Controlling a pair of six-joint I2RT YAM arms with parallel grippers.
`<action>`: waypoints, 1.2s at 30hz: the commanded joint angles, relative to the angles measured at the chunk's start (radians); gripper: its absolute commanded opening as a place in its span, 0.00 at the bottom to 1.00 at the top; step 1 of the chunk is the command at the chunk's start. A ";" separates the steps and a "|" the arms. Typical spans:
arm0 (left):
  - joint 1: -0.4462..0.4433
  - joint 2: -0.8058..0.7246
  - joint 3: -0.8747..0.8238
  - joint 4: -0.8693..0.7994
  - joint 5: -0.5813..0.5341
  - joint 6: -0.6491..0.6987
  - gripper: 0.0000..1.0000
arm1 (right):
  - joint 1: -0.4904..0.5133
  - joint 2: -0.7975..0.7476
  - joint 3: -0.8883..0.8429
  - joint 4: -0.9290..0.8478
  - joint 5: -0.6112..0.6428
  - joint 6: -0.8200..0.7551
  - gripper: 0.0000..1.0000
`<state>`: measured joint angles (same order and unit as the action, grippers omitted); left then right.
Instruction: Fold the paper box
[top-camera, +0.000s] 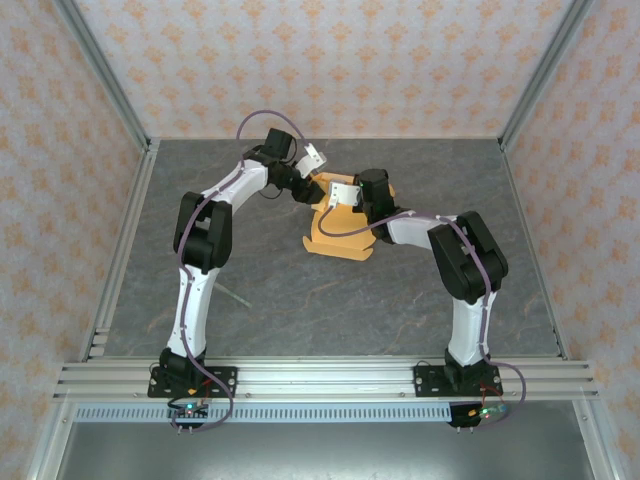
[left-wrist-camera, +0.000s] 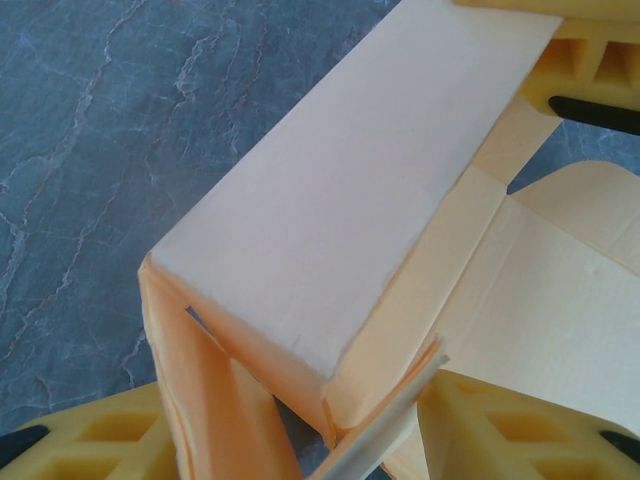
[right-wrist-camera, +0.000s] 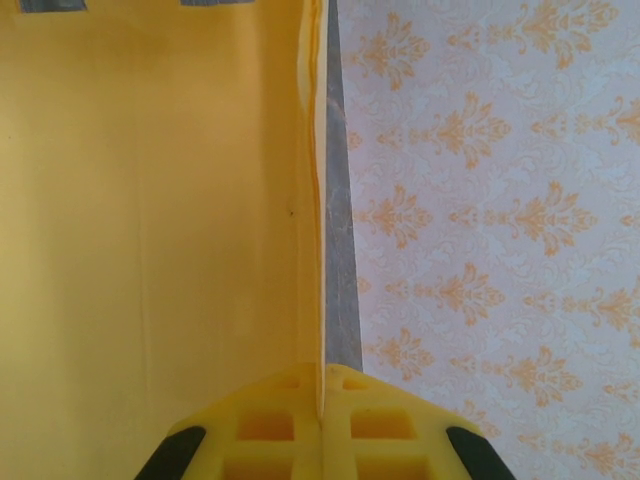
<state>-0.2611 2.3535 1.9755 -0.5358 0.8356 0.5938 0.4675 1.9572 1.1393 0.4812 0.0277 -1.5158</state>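
The paper box (top-camera: 340, 240) is an orange-yellow sheet, partly folded, at the middle back of the table, with flat flaps spread toward the near side. In the left wrist view a long panel of the paper box (left-wrist-camera: 350, 220) stands raised with side walls folded down. My left gripper (left-wrist-camera: 300, 425) straddles its near corner, and the yellow fingers (left-wrist-camera: 490, 430) touch the flaps on both sides. My right gripper (right-wrist-camera: 322, 388) is shut on the thin edge of an upright wall of the paper box (right-wrist-camera: 150, 200). From above, the left gripper (top-camera: 312, 190) and right gripper (top-camera: 342, 210) meet over the box's far end.
The grey marbled table (top-camera: 300, 310) is bounded by aluminium rails at the front (top-camera: 320, 375) and sides, with patterned walls behind. A thin pale line (top-camera: 236, 296) lies on the table near the left arm. The right gripper's yellow finger (left-wrist-camera: 590, 60) shows beyond the raised panel.
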 joint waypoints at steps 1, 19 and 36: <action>0.008 0.009 0.067 -0.081 0.048 0.038 0.54 | -0.003 0.009 0.023 -0.030 -0.028 0.014 0.00; 0.030 0.030 0.118 -0.224 0.127 0.145 0.67 | -0.003 -0.013 0.025 -0.043 -0.024 0.012 0.00; 0.015 0.087 0.198 -0.185 0.029 0.023 0.53 | 0.001 -0.012 0.023 -0.039 -0.038 0.026 0.00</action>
<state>-0.2295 2.4199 2.1250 -0.7181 0.9077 0.6506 0.4679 1.9572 1.1431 0.4706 0.0132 -1.5078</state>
